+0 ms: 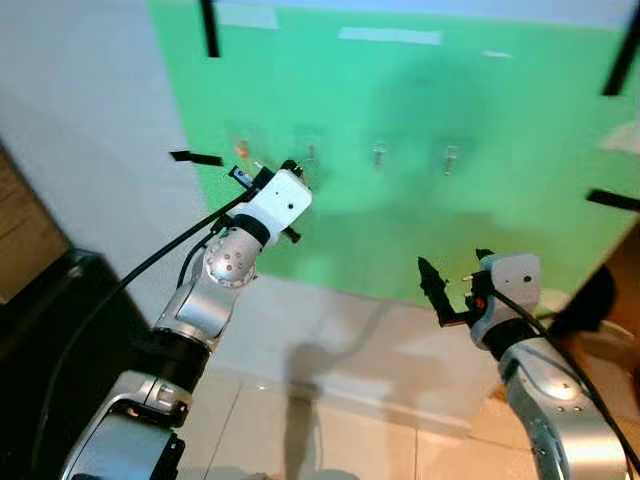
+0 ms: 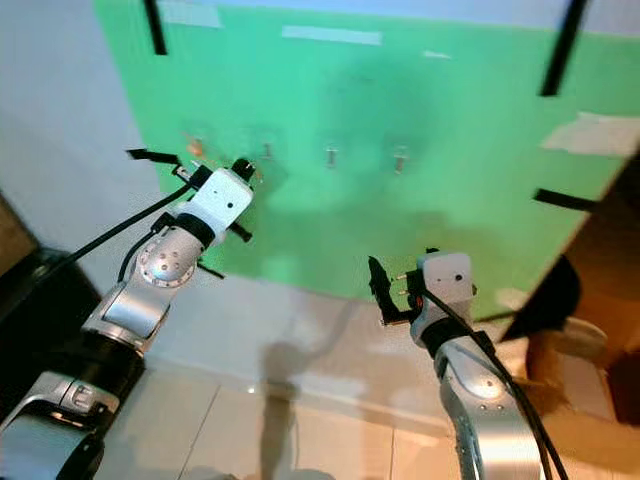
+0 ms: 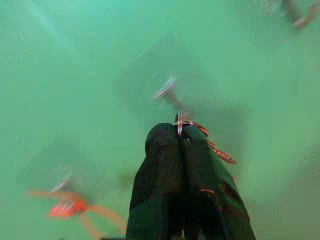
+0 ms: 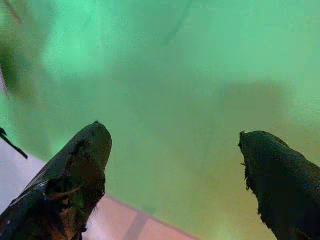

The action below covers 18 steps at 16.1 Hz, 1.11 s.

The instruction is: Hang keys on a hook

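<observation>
My left gripper (image 3: 179, 131) is raised against the green board (image 1: 420, 100) and shut on a silver key ring (image 3: 179, 121). Copper-coloured keys (image 3: 220, 154) trail beside its fingers. A small metal hook (image 3: 166, 90) sticks out of the board just beyond the ring, apart from it. In the head views this left gripper (image 1: 291, 166) sits at the second hook (image 1: 310, 152) of a row. The first hook (image 1: 240, 148) carries something orange (image 3: 65, 207). Two bare hooks (image 1: 378, 155) (image 1: 450, 158) follow to the right. My right gripper (image 4: 175, 145) hangs lower, open, with nothing between its fingers.
Black tape strips (image 1: 195, 158) (image 1: 612, 200) hold the green board to a white wall. A dark cabinet (image 1: 60, 300) stands at the left. Brown furniture and a box (image 1: 610, 310) are at the right. Pale floor tiles (image 1: 330, 430) lie below.
</observation>
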Tool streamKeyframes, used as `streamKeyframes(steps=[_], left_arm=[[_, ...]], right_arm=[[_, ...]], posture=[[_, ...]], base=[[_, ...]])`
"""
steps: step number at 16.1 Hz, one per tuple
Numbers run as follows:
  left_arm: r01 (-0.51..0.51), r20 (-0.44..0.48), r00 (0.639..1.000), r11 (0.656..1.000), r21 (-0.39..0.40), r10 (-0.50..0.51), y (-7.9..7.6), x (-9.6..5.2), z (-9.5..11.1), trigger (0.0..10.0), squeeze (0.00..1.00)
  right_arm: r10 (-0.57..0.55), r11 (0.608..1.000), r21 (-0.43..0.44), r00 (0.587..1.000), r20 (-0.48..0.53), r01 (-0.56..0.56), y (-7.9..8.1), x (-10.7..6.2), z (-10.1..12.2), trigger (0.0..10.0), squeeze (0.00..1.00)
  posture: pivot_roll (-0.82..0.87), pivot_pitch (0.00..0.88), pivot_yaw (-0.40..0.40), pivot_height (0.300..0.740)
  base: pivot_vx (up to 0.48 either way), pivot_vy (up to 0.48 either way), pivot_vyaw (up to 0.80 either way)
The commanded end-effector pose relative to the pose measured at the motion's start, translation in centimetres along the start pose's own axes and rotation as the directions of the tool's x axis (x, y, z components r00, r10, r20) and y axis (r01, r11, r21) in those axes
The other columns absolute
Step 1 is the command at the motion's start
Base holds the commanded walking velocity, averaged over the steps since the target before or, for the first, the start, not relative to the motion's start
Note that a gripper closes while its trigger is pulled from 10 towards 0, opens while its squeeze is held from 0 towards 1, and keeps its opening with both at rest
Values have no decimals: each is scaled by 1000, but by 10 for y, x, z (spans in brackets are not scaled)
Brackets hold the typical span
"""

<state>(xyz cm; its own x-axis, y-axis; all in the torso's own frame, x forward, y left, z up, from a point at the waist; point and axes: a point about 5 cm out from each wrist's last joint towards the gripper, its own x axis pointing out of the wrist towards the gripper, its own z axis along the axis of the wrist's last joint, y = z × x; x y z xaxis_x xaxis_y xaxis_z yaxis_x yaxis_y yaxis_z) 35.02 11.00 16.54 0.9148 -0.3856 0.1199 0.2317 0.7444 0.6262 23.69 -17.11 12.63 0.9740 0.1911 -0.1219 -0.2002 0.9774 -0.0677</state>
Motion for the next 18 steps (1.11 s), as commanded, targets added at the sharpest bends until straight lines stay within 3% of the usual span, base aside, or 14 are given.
streamKeyframes(steps=[1,7,11,18], left_arm=[[-3,24,1000,1000,23,2,1,5,6,10000,0],[-35,35,999,996,84,32,6,14,4,10000,0],[-94,34,995,989,117,90,11,12,2,10000,0],[-46,21,999,996,72,45,2,-8,-9,10000,0]], right_arm=[[25,1000,6,1000,12,-25,1,0,4,10000,0],[88,996,-1,996,25,-88,7,0,9,10000,0],[146,989,1,989,22,-146,13,-1,8,10000,0],[159,987,-10,987,6,-159,13,0,5,10000,0]], posture=[[-256,0,47,740],[-252,0,47,740],[-247,0,46,740],[-231,0,39,740]], base=[[0,0,0],[0,0,0],[0,0,0],[0,0,0]])
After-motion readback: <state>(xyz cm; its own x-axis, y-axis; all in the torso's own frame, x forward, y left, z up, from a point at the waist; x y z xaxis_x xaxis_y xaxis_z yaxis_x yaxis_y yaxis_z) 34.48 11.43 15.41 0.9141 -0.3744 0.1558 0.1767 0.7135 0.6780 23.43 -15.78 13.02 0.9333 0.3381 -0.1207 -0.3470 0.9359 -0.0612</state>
